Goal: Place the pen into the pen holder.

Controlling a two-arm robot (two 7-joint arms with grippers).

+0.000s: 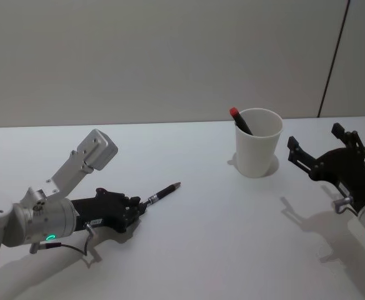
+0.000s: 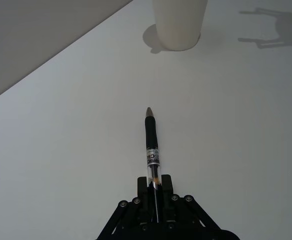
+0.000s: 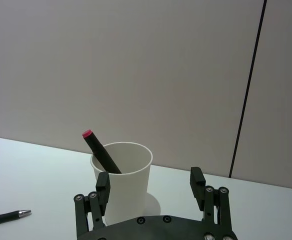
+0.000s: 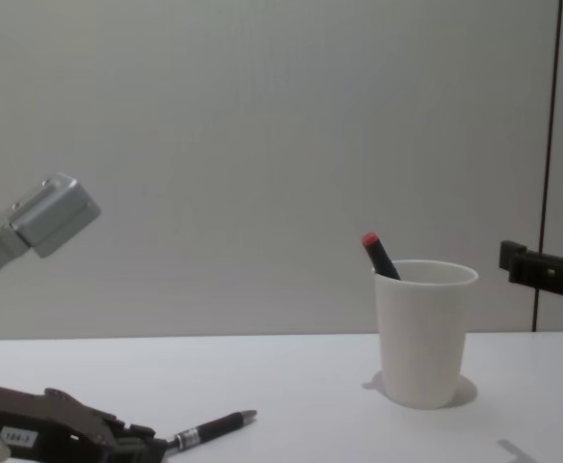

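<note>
A black pen [image 1: 164, 194] with a silver tip lies low over the white table, left of centre. My left gripper [image 1: 135, 206] is shut on its rear end, and the tip points away from the fingers. In the left wrist view the pen [image 2: 152, 145] sticks straight out of the left gripper [image 2: 155, 187] toward the pen holder [image 2: 179, 22]. The pen holder [image 1: 257, 153] is a white paper cup, upright at the right of centre, with a red-capped black marker [image 1: 239, 120] leaning inside. My right gripper [image 1: 315, 137] hovers open just right of the cup.
The white table [image 1: 189, 250] runs back to a plain grey wall. In the chest view the cup [image 4: 424, 338] stands right of centre, and the pen [image 4: 209, 429] lies at the lower left. Bare tabletop lies between pen and cup.
</note>
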